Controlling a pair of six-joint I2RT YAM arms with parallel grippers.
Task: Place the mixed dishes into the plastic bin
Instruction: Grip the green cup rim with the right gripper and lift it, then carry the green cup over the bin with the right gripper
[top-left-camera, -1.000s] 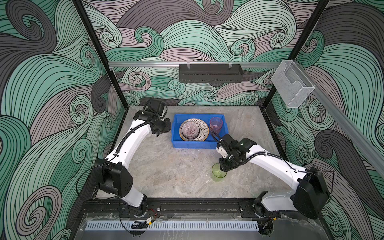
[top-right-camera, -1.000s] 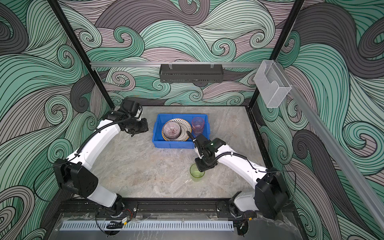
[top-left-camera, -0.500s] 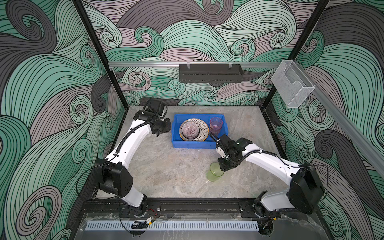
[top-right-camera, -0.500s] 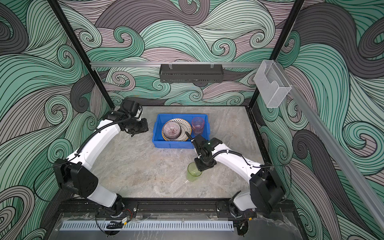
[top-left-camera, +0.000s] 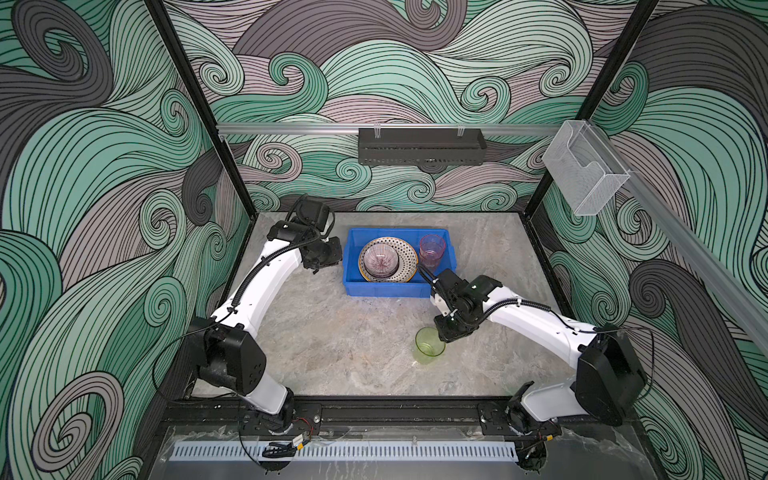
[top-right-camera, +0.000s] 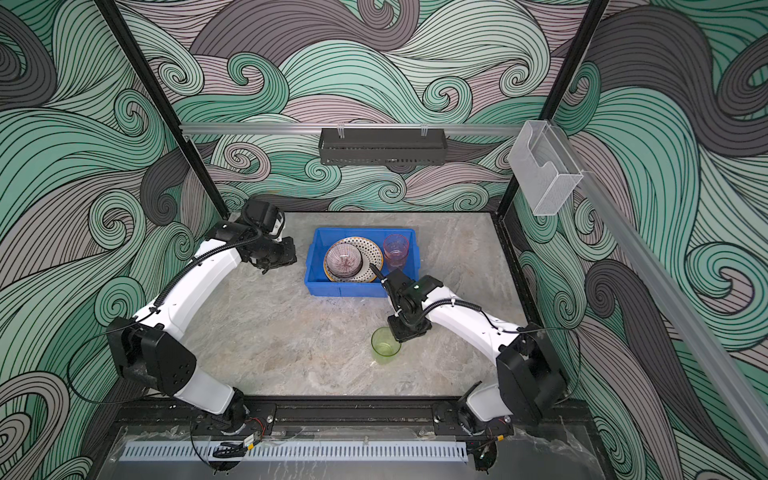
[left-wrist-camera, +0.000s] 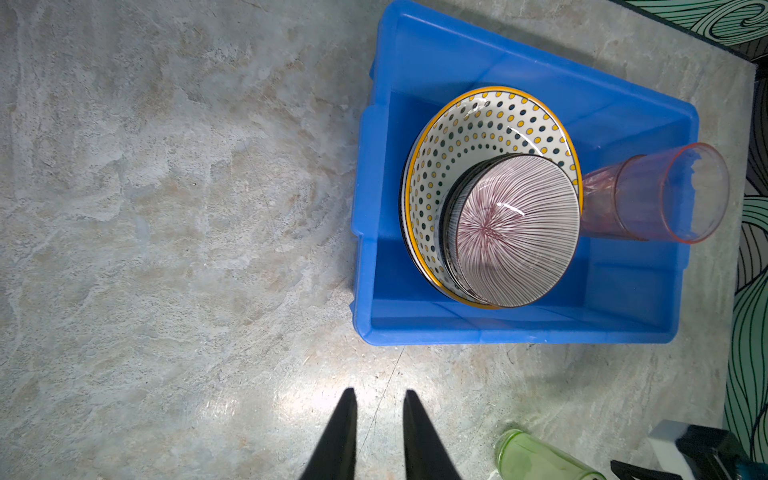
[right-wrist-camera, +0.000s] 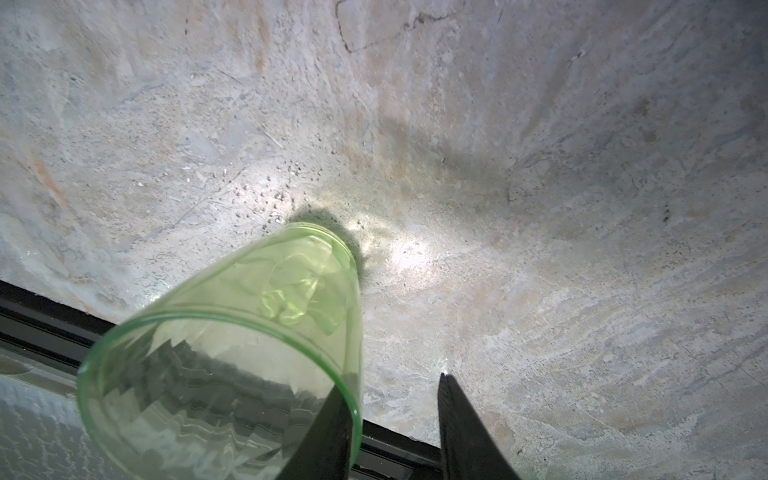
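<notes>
Right tool (right-wrist-camera: 395, 380) straddles the rim of the green cup (right-wrist-camera: 232, 332) on the tabletop (right-wrist-camera: 540, 208), parted, one jaw inside, nothing pinched; left tool (left-wrist-camera: 380, 390) hangs empty, slightly parted, beside the blue bin (left-wrist-camera: 361, 232).

Left arm (top-left-camera: 266, 286): glossy white curved shell links with black boxy joints. A big black motor block (top-left-camera: 232, 357) sits at the end farthest from the left claw (left-wrist-camera: 380, 392), small dark holes on its face. A black ribbed cable (top-left-camera: 253, 274) runs along the shell behind the claw. Right arm (top-left-camera: 536, 324) has the same build, with a tiny green light (top-right-camera: 415, 286) just behind the right claw (right-wrist-camera: 395, 376). Each claw has two slim, black, tapered fingers (left-wrist-camera: 336, 436).
</notes>
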